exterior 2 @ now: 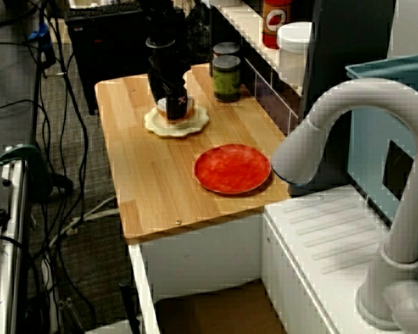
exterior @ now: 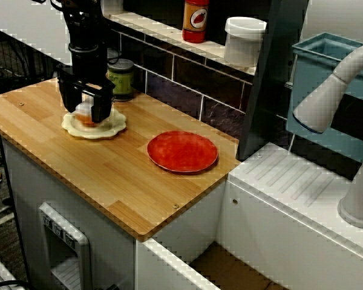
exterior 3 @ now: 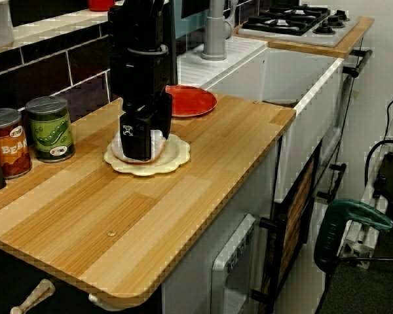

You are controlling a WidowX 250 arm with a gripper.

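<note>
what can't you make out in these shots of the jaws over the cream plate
Small orange-and-white thing on the cream scalloped plate: the black jaws cover most of it in all three views, so its kind is unclear.
Whether the jaws grip it or only straddle it: contact hidden behind them.
Red bottle on the shelf: top cut off by the upper edge, wall-facing view.
</note>
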